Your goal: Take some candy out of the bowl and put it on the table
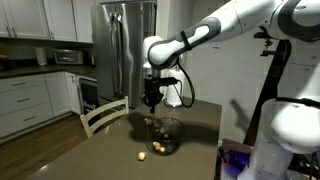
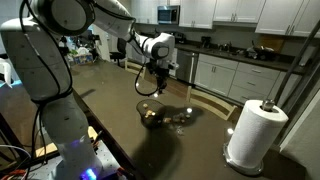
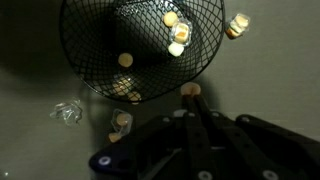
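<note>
The bowl (image 3: pixel 100 40) is a round black mesh one on the dark brown table (image 3: pixel 280 80), and it shows in both exterior views (image 1: pixel 166 136) (image 2: pixel 152 112). Several yellowish candy pieces (image 3: pixel 125 60) lie inside it. More lie on the table beside it (image 3: pixel 237 25) (image 3: pixel 121 122) (image 1: pixel 141 156). My gripper (image 3: pixel 190 100) is shut, with one candy (image 3: pixel 190 89) pinched at its fingertips just outside the bowl's rim. In the exterior views the gripper (image 1: pixel 151 100) (image 2: pixel 158 86) hangs a little above the bowl.
A crumpled clear wrapper (image 3: pixel 67 112) lies on the table by the bowl. A pale wooden chair (image 1: pixel 103 115) stands at the table's edge. A paper towel roll (image 2: pixel 255 130) stands on the table. A large white robot body (image 2: pixel 40 70) is close by.
</note>
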Motion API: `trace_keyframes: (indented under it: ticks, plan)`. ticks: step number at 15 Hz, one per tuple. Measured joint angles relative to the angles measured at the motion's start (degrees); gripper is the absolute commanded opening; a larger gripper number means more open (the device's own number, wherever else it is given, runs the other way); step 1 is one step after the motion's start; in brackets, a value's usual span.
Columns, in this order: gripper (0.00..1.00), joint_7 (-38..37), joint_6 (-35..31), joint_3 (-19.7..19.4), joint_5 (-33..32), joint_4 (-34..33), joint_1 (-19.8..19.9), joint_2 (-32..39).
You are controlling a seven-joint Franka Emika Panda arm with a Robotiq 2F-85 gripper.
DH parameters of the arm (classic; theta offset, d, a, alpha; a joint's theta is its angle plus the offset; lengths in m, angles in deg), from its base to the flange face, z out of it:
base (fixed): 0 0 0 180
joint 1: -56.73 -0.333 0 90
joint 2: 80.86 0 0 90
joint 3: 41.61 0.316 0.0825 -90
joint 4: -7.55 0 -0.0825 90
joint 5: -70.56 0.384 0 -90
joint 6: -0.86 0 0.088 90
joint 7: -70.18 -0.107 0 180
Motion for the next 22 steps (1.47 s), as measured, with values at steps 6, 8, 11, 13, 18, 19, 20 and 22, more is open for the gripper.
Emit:
trace_keyframes:
  ticks: [6,8,11,13,18,19,20,22]
  plan:
    - [0.04,1.5,1.0,0.4,0.1,-6.0,-0.7,5.7]
    - [0.04,2.6,1.0,0.7,0.2,-7.3,-1.2,7.5]
    - [0.04,4.4,1.0,1.0,0.2,-9.0,-1.9,10.2]
    - [0.04,5.8,1.0,1.3,0.2,-10.1,-2.2,11.9]
    - [0.04,9.7,0.8,1.8,0.2,-13.3,-2.9,15.3]
    - [0.04,10.5,0.7,1.9,0.2,-13.9,-3.1,15.9]
    - [0.04,11.3,0.7,2.1,0.2,-14.6,-3.3,16.5]
    - [0.04,12.5,0.7,2.6,0.2,-15.8,-3.3,17.8]
